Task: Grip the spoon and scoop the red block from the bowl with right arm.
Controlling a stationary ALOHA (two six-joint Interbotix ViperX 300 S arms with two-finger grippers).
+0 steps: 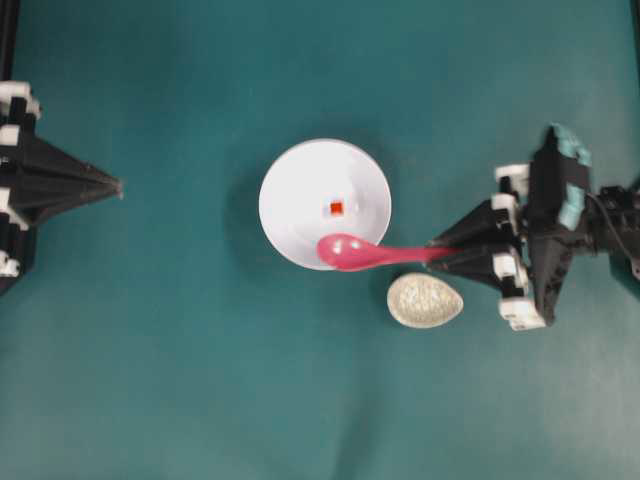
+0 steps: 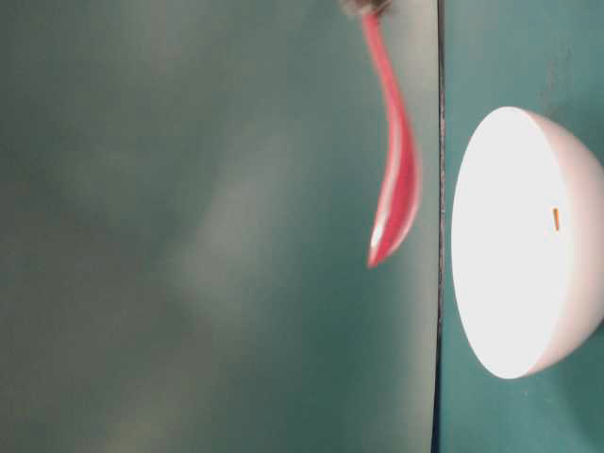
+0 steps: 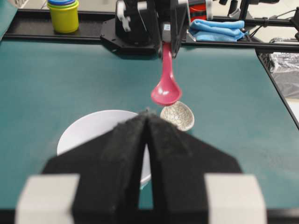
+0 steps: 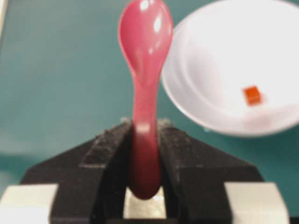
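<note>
My right claw (image 4: 145,140) is clamped on the handle of the spoon (image 1: 365,254), which sticks out level with its scoop at the near rim of the bowl (image 1: 290,185); from table level the scoop hangs clear above the bowl, not in it. The grip step looks done; the scoop itself is not yet begun. The block (image 1: 336,208) sits near the bowl's middle, apart from the spoon. Next, I judge, the scoop must dip over the rim and slide under the block. The spoon is glossy pink-red with a deep oval scoop; the bowl is smooth, white and round, so the tiny cube may skid ahead of the lip. A speckled egg-shaped dish (image 1: 424,299) lies just beside the bowl on the teal table (image 1: 180,380). My left claw (image 3: 147,140) is closed and empty, well apart.
</note>
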